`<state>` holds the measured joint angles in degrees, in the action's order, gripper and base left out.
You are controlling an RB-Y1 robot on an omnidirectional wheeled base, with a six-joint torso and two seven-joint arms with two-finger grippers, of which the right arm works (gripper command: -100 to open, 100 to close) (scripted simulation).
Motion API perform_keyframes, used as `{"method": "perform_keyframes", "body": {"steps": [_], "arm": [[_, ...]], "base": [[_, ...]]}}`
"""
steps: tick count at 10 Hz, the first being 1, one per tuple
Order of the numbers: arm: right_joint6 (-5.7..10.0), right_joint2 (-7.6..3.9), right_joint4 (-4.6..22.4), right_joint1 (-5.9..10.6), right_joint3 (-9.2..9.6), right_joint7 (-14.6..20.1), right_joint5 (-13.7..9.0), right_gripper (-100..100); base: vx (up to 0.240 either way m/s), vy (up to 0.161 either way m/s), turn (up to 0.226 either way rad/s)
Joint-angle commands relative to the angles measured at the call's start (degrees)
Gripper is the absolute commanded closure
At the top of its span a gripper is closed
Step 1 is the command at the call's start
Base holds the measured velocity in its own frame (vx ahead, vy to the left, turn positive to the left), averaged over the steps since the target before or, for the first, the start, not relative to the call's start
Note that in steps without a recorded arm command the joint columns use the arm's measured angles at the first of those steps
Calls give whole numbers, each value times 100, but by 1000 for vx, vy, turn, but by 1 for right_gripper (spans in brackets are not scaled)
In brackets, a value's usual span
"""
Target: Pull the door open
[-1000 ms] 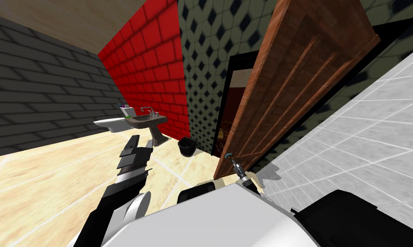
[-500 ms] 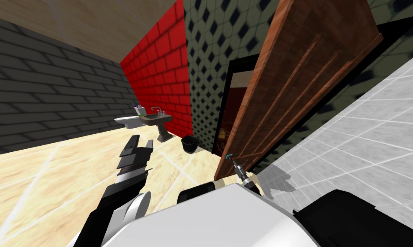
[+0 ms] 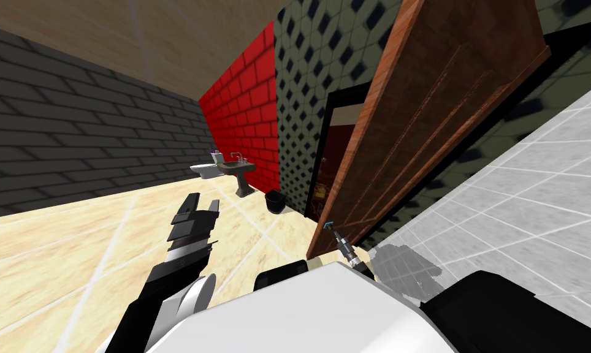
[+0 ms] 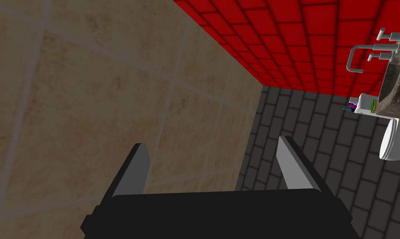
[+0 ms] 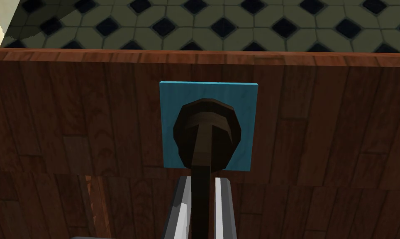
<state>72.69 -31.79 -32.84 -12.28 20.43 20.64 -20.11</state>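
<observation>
The right gripper (image 5: 202,182) is clamped on the dark handle (image 5: 206,128), which is mounted on a blue plate (image 5: 170,108) near the free edge of the brown wooden door (image 3: 423,122). The door is seen ajar, angled out from the diamond-tiled wall (image 3: 300,92). The left gripper (image 4: 211,145) is held spread above the beige floor (image 4: 70,103), grasping nothing.

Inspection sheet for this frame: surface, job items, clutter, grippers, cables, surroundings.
Surface: beige tiled floor.
Job's things: brown wooden door, partly open; dark handle on a blue plate.
Clutter: black bin, sink and toilet by the red brick wall.
Grippers: right gripper shut on handle; left gripper open, empty, above the floor.
Cables: nothing seen.
Surroundings: grey brick wall, diamond-tiled wall around the doorway.
</observation>
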Motion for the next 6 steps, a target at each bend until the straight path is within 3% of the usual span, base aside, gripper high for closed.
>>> {"method": "perform_keyframes", "body": {"steps": [1,3,4,6], "arm": [[116,-32,101,-2,15,28,-25,100],[203,-53,157,-17,48,46,-44,100],[131,-33,46,-51,60,22,-23,100],[202,-39,118,-50,106,37,-47,100]], "base": [[-224,-64,159],[-209,-68,133],[-105,-16,32],[-150,-65,186]]}}
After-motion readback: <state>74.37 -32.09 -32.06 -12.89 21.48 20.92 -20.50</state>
